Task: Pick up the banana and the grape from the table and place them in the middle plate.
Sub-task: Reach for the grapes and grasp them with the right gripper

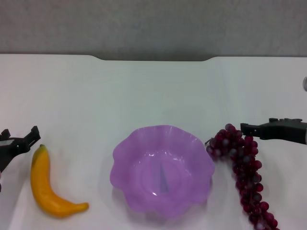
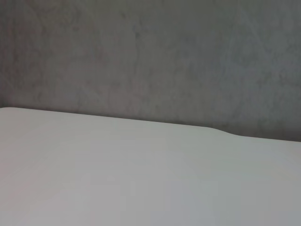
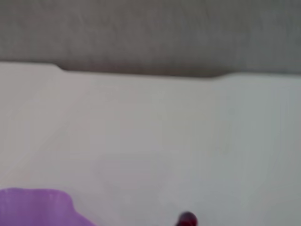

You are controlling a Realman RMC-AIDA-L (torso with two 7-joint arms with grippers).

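In the head view, the banana (image 1: 50, 188) and the grape bunch (image 1: 244, 171) are seen on the table (image 1: 153, 91), beside the empty purple plate (image 1: 162, 171); nothing is placed yet. The left end effector (image 1: 18, 139) is spread; the right end effector (image 1: 249, 128) cannot be judged. Only the table is shown in the left wrist view. In the right wrist view, perhaps one grape (image 3: 187, 219) is seen.

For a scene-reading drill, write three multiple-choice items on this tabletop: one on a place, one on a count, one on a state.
1. On which side of the middle plate does the banana lie?
A. robot's left
B. robot's right
C. inside it

2. How many bananas are on the table?
A. three
B. one
C. two

3. What is in the plate?
A. the grape
B. the banana
C. nothing

Key: 1 A, the banana lies near the left claw. 2 B, only one shows. 3 C, the grape lies outside, below the right claw.
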